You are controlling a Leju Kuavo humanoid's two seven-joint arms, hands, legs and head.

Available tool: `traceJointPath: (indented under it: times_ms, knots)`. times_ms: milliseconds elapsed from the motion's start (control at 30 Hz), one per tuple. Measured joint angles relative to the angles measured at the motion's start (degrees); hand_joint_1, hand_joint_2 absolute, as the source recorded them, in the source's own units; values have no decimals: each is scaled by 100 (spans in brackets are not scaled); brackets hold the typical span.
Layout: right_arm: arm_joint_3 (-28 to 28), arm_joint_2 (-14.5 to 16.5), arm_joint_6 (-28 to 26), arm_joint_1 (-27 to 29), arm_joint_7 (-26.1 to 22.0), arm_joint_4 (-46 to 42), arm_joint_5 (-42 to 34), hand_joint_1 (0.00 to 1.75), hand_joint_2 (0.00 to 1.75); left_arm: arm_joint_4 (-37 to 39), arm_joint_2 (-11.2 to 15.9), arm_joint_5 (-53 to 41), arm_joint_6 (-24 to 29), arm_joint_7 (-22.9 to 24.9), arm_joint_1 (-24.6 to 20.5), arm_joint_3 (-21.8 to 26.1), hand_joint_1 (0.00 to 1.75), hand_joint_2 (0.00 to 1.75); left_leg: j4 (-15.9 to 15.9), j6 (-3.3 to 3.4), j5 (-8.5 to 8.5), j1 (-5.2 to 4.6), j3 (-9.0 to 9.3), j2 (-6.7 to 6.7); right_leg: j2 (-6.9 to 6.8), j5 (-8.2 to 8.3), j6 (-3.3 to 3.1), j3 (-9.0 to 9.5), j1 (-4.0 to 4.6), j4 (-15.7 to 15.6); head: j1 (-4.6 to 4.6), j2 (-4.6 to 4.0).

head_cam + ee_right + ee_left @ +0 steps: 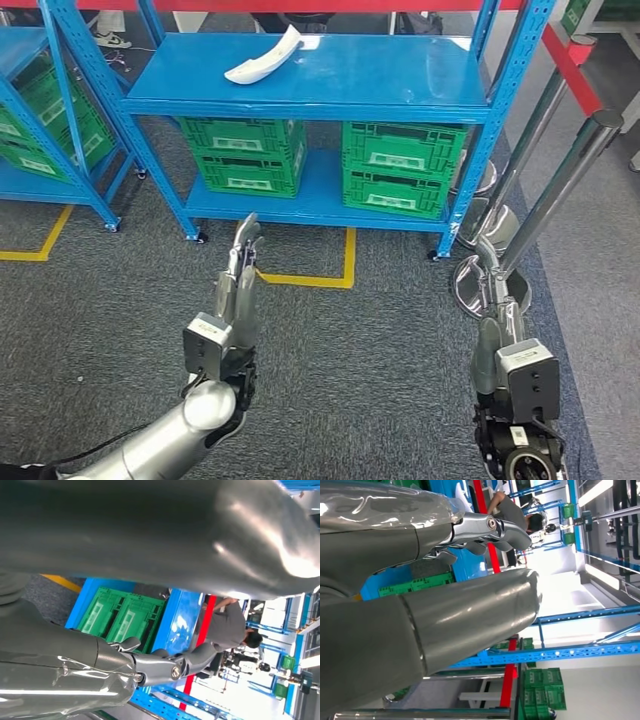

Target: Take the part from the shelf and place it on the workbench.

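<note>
Grey carpet (pixel 340 380), blue shelf (pixel 317 85) bearing white part (pixel 264 58). Left hand (pixel 238 285) and right hand (pixel 498 320) raised, fingers extended, holding nothing.

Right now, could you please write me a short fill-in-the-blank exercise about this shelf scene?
1. The white part lies on the ____ shelf.
2. The crates under that shelf are ____ in colour.
3. The left hand holds ____.
4. The lines taped on the floor are ____.

Missing words: blue; green; nothing; yellow
</note>
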Motion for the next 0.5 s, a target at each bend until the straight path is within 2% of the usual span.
traceJointPath:
  times_ms: [133,367,500]
  knots:
    - [0,0,-1,0,-17,0,-3,0,0,0,0,46,0,-25,-13,0,0,0,-15,-18,9,2,5,0,0,-2,-26,0,4,0,1,0]
    - [2,0,-16,-2,-34,0,-22,0,0,0,1,57,0,-32,-17,0,0,0,-17,-22,11,9,5,0,-2,-1,-27,1,0,0,2,0]
    - [5,0,-35,-3,-33,0,-22,0,0,0,7,73,0,-28,-18,0,0,0,-2,-13,2,-21,0,-2,-3,1,-22,5,-17,-10,1,0]
